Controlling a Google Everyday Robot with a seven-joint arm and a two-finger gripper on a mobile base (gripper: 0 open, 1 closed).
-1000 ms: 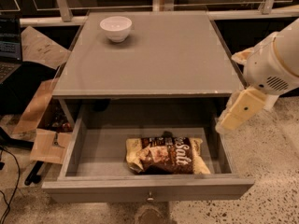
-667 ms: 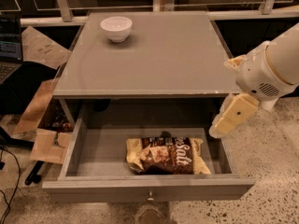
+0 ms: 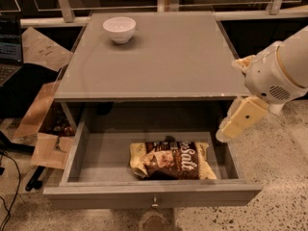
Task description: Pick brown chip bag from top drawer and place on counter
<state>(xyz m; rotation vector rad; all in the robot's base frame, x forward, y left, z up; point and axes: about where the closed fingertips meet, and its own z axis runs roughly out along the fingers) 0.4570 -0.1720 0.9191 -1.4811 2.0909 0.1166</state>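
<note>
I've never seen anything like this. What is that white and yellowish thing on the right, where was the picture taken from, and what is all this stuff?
The white rounded thing on the right is a robot's arm. The pale yellowish piece at its end is its gripper, the part that grasps. It hangs by the right side of the open top drawer. One camera looks down on the grey cabinet from the front; where it is mounted is not known. On the counter stands a white bowl. In the drawer lies the brown chip bag, apart from the gripper, so not held. Cardboard boxes lie on the floor at the left.
</note>
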